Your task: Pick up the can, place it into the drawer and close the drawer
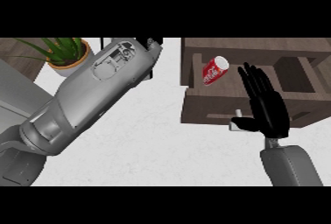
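Lying tilted in drawer (213,109), can (215,70) just left of right hand (268,105); fingers straight, not touching.

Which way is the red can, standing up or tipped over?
Tipped over. The can lies slanted on its side, its silver end showing.

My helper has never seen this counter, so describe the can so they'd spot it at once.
Find the dark wooden drawer unit at the right of the white counter. On its left part, beside the open right robot hand, lies the soda can. It alone is red, with white lettering.
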Robot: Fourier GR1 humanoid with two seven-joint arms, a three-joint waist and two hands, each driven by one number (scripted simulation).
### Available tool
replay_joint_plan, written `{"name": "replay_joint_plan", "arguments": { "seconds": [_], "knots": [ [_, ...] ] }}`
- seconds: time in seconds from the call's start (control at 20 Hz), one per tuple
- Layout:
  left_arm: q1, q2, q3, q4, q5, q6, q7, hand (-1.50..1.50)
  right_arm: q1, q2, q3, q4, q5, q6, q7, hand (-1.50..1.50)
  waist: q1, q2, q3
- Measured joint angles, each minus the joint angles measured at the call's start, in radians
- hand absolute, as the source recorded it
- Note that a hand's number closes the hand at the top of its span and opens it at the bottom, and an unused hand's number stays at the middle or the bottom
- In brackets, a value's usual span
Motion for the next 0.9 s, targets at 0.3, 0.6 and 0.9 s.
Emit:
{"name": "replay_joint_plan", "arguments": {
  "seconds": [0.3,0.6,0.9],
  "knots": [
    [0.049,0.086,-0.001,-0.104,-0.020,-0.020,0.054,-1.50,-0.118,0.000,-0.043,0.185,0.064,-0.097,-0.009,-1.50,0.010,-0.003,-0.007],
    [0.101,0.158,0.001,-0.206,-0.029,-0.038,0.110,-1.50,-0.241,-0.004,-0.093,0.379,0.108,-0.206,-0.020,-1.50,0.022,0.000,-0.007],
    [0.178,0.217,0.005,-0.302,-0.042,-0.048,0.137,-1.50,-0.376,-0.006,-0.155,0.583,0.126,-0.324,-0.027,-1.50,0.028,0.008,-0.002]
  ]
}}
